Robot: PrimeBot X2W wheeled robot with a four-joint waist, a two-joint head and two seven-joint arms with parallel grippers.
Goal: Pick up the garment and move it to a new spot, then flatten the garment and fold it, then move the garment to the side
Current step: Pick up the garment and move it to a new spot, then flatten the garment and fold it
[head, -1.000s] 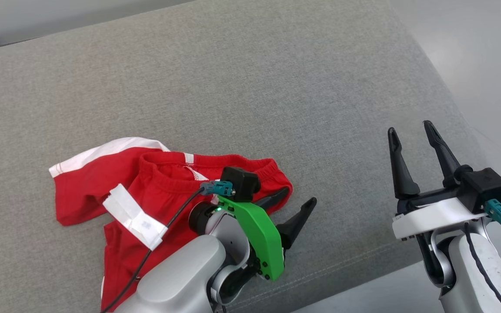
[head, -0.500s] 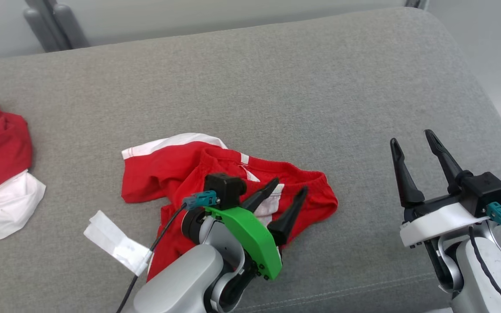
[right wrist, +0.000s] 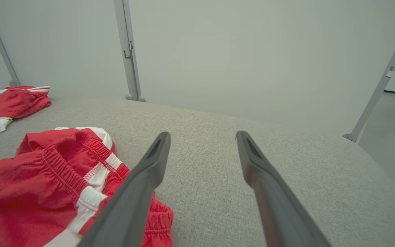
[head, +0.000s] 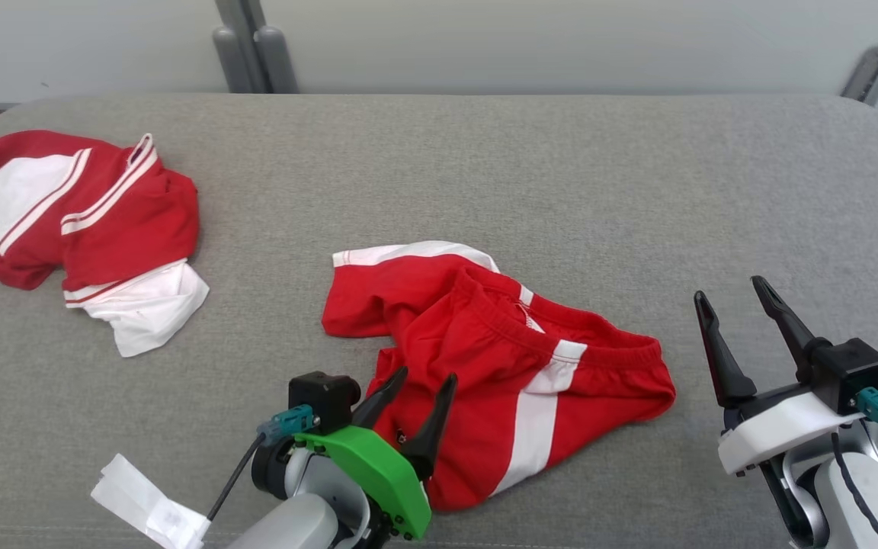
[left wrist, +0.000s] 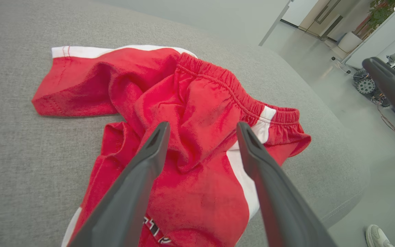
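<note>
Crumpled red shorts, soft cloth with a white side stripe and a gathered elastic waistband, lie bunched on the near middle of the wide grey fabric cushion. The left gripper, on its green bracket, has its two dark fingers spread apart and empty. They point over the shorts' near-left edge, and the tips seem to hover just above the cloth, though contact is hard to judge. The right gripper is also spread wide and empty, over bare cushion to the right of the waistband. A heaped red-and-white garment sits far left, well apart. A white paper tag lies by the left arm's cable.
</note>
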